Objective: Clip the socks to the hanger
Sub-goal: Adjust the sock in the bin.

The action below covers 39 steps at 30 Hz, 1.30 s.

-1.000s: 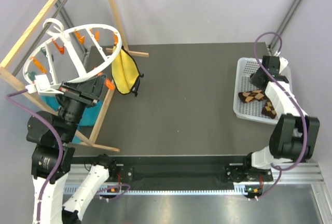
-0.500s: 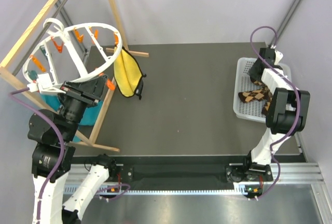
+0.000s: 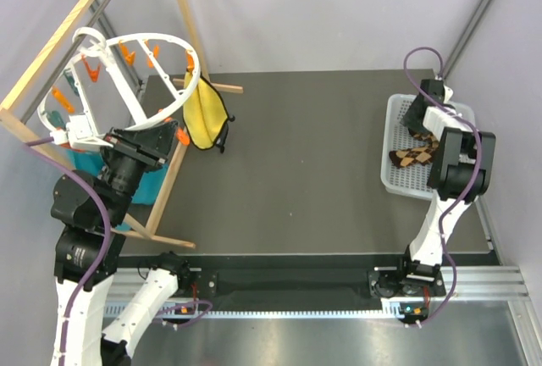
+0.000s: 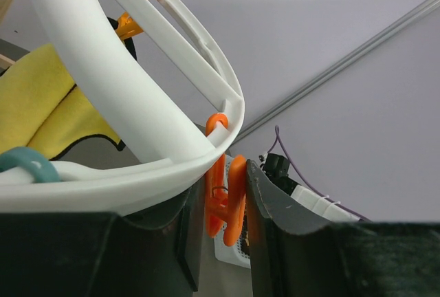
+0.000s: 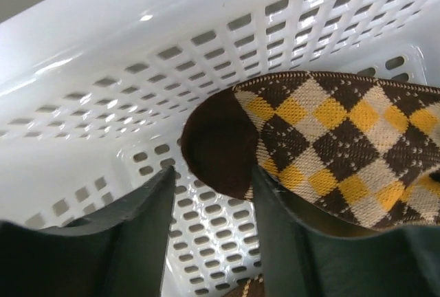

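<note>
- The socks (image 5: 330, 139) lie inside the white mesh basket (image 5: 103, 70), not yet lifted. One dark brown toe rests on the basket floor close to its wall.
- The right pincer (image 5: 212, 173) is released, with its jaws apart and that toe in the gap between them. It looks lined up to pinch the sock by its end, so the length can hang free for clipping.
- The right arm is folded tight over the basket, elbow high on the near side and wrist tipped down into it.
- The hanger (image 4: 103, 91) is well apart from the basket, across the table (image 3: 296, 146) on the far left. It is held up off the surface and tilted.
- The left pincer (image 4: 224, 204) is clenched on one orange clip (image 4: 225, 194) hanging from the rim, probably to steady the ring and offer that clip toward the basket side.
- The left arm is raised, its forearm angled up and slightly toward the basket side. It stands beside the wooden frame rack (image 3: 51, 44), where a yellow cloth (image 3: 206, 116) hangs.
</note>
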Tool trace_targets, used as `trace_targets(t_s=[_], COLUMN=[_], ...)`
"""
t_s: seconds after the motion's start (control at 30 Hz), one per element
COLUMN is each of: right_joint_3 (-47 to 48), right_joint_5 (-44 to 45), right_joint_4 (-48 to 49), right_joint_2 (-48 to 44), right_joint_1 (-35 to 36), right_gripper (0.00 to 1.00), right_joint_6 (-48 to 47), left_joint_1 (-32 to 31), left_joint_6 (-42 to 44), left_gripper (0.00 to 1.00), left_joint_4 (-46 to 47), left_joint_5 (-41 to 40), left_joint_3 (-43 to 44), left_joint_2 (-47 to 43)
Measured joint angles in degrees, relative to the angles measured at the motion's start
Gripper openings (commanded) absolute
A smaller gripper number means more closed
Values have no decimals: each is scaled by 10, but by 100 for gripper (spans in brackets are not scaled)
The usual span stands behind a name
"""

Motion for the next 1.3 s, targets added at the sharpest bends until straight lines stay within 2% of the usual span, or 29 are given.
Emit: trace_targets(t_s=[0.13,0.27,0.33,0.4,0.6,0.83,1.03,1.17,1.3], right_joint_3=[20,37,41,44,24,-12,55,95,94], right_joint_5=[12,28,35,42,44,-6,-49,-61,-72], right_joint_4=[-5,-12,-14,-14,-19,-42,-58,-67,-70], right_joint_2=[24,37,37,37,11,-153,-259,-295,-319], right_joint_1=[0,0,0,0,4,5,5,2,-16], right_gripper=[36,11,8,1,0,0,0,0,0], right_joint_6=[-3,-7,-8,-10,-9,24,64,83,96], left_joint_1=[0,0,0,0,0,0,0,0,0], left_joint_6=[0,0,0,0,-6,-21,-25,-25,-28], left_gripper=[0,0,0,0,0,0,0,0,0], left_joint_4=[0,0,0,0,9,25,33,36,38], left_joint_5=[0,0,0,0,0,4,14,16,20], left_joint_3=[0,0,0,0,-12,-29,-30,-30,-30], left_joint_2=[1,2,2,2,2,2,0,-3,-3])
